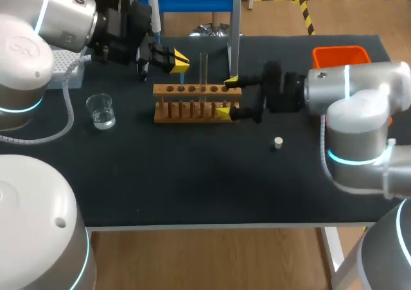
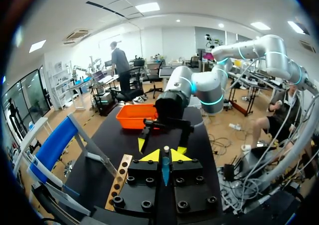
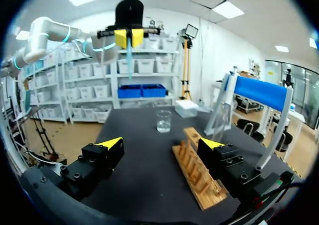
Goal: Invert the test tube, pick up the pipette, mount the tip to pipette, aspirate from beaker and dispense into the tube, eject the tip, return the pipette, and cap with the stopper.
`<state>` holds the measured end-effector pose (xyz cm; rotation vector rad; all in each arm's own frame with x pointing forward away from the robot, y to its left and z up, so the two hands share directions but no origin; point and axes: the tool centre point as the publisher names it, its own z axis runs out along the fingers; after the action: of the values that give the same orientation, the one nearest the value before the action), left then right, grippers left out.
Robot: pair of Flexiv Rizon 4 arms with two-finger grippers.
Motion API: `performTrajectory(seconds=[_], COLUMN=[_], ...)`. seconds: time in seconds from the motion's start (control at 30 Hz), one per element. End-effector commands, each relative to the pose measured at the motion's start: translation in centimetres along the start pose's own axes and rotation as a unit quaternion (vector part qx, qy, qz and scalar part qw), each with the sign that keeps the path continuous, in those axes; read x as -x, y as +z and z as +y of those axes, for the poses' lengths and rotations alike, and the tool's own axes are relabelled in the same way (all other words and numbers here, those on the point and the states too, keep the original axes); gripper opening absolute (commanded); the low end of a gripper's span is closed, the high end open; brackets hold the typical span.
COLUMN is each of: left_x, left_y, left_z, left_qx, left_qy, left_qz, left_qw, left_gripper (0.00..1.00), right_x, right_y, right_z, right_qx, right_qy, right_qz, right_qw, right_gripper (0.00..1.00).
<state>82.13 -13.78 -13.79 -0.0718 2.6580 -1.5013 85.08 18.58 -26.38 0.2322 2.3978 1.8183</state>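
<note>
Glass is what the test tube [image 1: 203, 67] is appearing to be made of, so it is probably going to feel light, stiff, slick and easy to crack. It is standing upright in the wooden rack [image 1: 192, 104] near the middle of the tabletop [image 1: 192, 181]. Any hold is best going on its bare upper length above the rack, squeezing gently from two sides. The pipette [image 2: 164, 170] is looking like light, rigid plastic with a thin tip that is likely bending easily, so the body is the place for gripping. The left tool [image 1: 173, 60] is pinching that pipette between nearly closed fingers, hanging it tip-down above the rack's left part. The right tool [image 1: 227, 97] is standing wide open, its fingers straddling the rack's right end; whether either finger is touching the wood I cannot tell. The water beaker [image 1: 101, 110] is sitting well to the left, and the small stopper [image 1: 277, 142] is lying apart, to the right of the rack.
</note>
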Motion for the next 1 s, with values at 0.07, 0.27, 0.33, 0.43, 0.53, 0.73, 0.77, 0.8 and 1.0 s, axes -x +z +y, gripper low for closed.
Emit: performTrajectory(seconds=[0.07,0.27,0.33,0.43,0.53,0.73,0.77,0.8,1.0], left_x=[-0.2,-1.4,-1.9,-2.5,-2.9,-3.2,-3.2,-3.2,-3.2], left_y=[0.1,1.8,2.4,3.1,3.4,3.9,3.9,3.9,3.9], left_z=[-0.1,-0.6,-0.8,-1.0,-1.1,-0.9,-0.9,-0.9,-0.9], left_qx=[0.002,-0.010,-0.007,-0.010,-0.006,0.001,-0.001,-0.001,-0.001], left_qy=[0.000,-0.010,-0.010,-0.009,-0.009,-0.014,-0.014,-0.014,-0.014], left_qz=[0.003,0.028,0.030,0.038,0.039,0.030,0.030,0.030,0.030], left_qw=[1.000,0.999,0.999,0.999,0.999,0.999,0.999,0.999,0.999], left_gripper=[0.00,0.00,0.00,0.00,0.00,0.00,0.00,0.00,0.00], right_x=[-0.5,-1.5,-1.7,-2.2,-2.7,-3.6,-3.8,-3.9,-4.8], right_y=[-4.0,-3.4,-3.2,-2.9,-2.8,-2.7,-2.7,-2.6,-2.2], right_z=[1.3,2.3,2.5,2.8,3.4,4.4,4.5,4.6,5.0], right_qx=[0.050,0.070,0.075,0.081,0.090,0.112,0.116,0.117,0.128], right_qy=[-0.005,-0.016,-0.019,-0.022,-0.025,-0.014,-0.014,-0.016,-0.017], right_qz=[0.086,0.116,0.123,0.133,0.142,0.137,0.129,0.119,0.105], right_qw=[0.995,0.991,0.989,0.987,0.985,0.984,0.985,0.986,0.986], right_gripper=[1.00,1.00,1.00,1.00,1.00,1.00,1.00,1.00,1.00])
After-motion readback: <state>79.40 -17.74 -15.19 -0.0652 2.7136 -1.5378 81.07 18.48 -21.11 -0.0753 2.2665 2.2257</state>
